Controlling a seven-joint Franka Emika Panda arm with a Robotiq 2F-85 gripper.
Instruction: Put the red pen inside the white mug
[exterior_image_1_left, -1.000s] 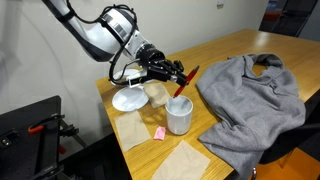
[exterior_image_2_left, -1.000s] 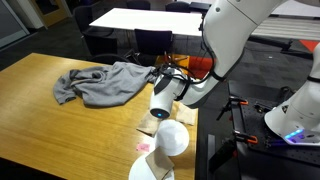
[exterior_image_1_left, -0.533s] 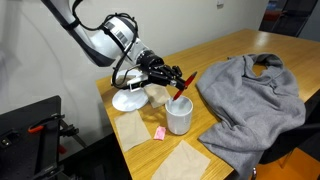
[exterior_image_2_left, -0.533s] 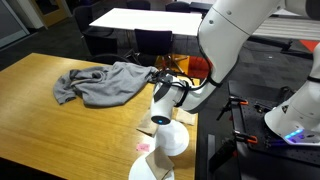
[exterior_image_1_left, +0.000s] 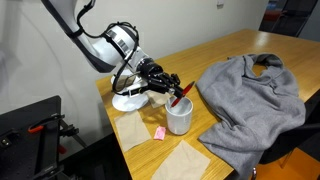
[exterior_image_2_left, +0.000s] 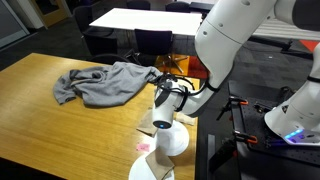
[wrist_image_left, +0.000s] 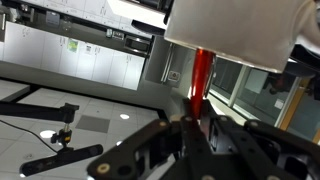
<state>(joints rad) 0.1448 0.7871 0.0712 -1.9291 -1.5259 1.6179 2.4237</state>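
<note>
My gripper (exterior_image_1_left: 166, 87) is shut on the red pen (exterior_image_1_left: 182, 93) and holds it slanted, with its tip inside the white mug (exterior_image_1_left: 179, 117). In the wrist view the red pen (wrist_image_left: 201, 80) runs from between the dark fingers (wrist_image_left: 195, 128) up to the mug's white underside or wall (wrist_image_left: 235, 30). In an exterior view the mug (exterior_image_2_left: 170, 138) stands under the arm's wrist (exterior_image_2_left: 165, 98); the pen is hidden there.
A grey cloth (exterior_image_1_left: 250, 95) lies right of the mug, also seen in an exterior view (exterior_image_2_left: 105, 82). A white plate (exterior_image_1_left: 129, 99), a beige lump (exterior_image_1_left: 157, 94), tan napkins (exterior_image_1_left: 135, 128) and a small pink block (exterior_image_1_left: 159, 132) lie near the table's edge.
The gripper has moved down and towards the mug with the pen; the pen's tip now sits inside the mug.
</note>
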